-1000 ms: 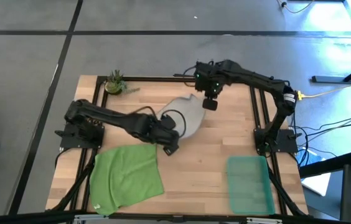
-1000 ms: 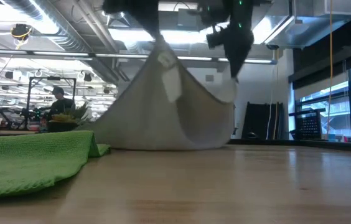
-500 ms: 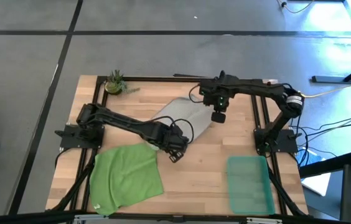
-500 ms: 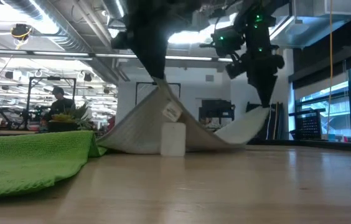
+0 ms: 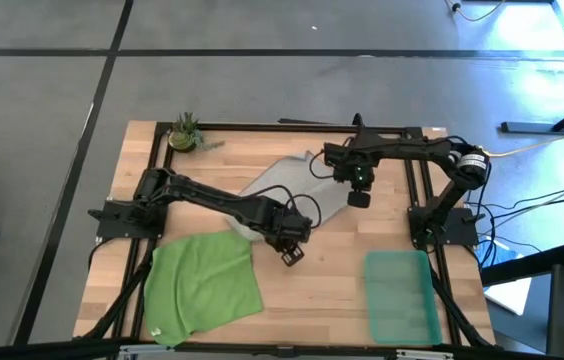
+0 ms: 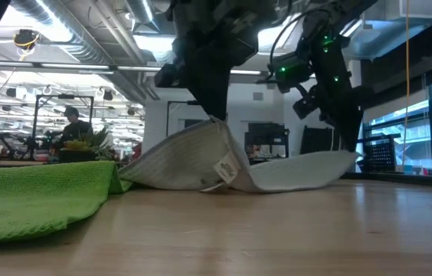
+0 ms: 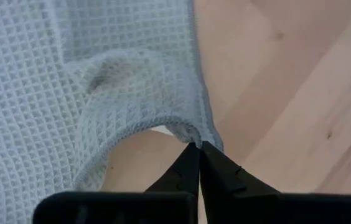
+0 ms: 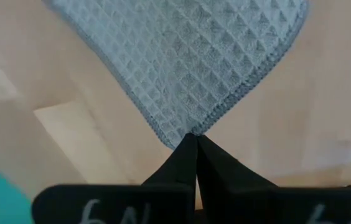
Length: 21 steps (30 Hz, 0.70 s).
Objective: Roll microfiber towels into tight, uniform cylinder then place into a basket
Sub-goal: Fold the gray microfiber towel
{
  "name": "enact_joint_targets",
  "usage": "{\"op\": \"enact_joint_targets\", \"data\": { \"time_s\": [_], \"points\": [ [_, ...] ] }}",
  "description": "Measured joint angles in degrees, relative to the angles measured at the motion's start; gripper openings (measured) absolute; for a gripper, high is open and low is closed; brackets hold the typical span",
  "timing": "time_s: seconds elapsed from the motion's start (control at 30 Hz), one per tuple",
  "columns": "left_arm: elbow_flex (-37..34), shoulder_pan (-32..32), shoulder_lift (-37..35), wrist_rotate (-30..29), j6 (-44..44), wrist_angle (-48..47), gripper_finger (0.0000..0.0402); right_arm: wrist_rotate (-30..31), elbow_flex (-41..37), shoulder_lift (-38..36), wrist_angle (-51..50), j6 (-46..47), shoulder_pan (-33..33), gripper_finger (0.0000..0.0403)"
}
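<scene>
The light grey towel [image 5: 287,190] lies mid-table, its middle on the wood and two corners held up; its white tag [image 6: 224,170] hangs under the raised near corner. My left gripper [image 5: 289,252] is shut on that corner, also seen in the low view [image 6: 217,119]. My right gripper [image 5: 359,198] is shut on the towel's right corner [image 6: 351,153]. The bright green towel [image 5: 205,280] lies flat at the near left. The teal basket [image 5: 402,295] stands at the near right. My left gripper pinches the grey towel's hemmed edge at a corner [image 7: 195,138] between its two fingertips, from above, pointing down. The corner stands up as a peak and the cloth slopes down from it to the table. My right gripper pinches the tip of another corner [image 8: 187,132] between its two fingertips, slanting down from above. That corner is held well off the table and the cloth runs slack toward the left gripper.
A small potted plant [image 5: 184,132] stands at the far left corner. A black frame [image 5: 412,190] runs along the table's edges. Bare wood lies between the green towel and the basket.
Both grippers have gone down and toward the table's near right, staying shut on the grey towel. The towel hung high between them as a tall drape. It is now lowered and drawn out, its middle on the table and only the two held corners raised.
</scene>
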Motion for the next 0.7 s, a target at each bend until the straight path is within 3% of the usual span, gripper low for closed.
{"op": "enact_joint_targets", "data": {
  "time_s": [0.13, 0.37, 0.53, 0.7],
  "points": [
    [0.00, 0.17, 0.00, -0.01, -0.36, 0.05, 0.0025, -5.87, -0.52, 0.00, 0.34, -1.09, 0.00, 0.0035],
    [0.00, 0.17, 0.00, 1.18, -0.72, 0.93, 0.0077, -7.64, -0.52, 0.00, 1.32, -1.66, 0.20, 0.0095],
    [0.00, 0.52, -0.06, 4.65, -0.71, 1.23, 0.0082, -7.99, -0.52, 0.00, 0.26, 0.00, 0.22, 0.0134],
    [0.00, 1.82, -2.76, 6.41, -0.40, 0.23, 0.0081, -8.06, -0.52, -0.19, -1.30, 1.91, 0.22, 0.0143]
  ]
}}
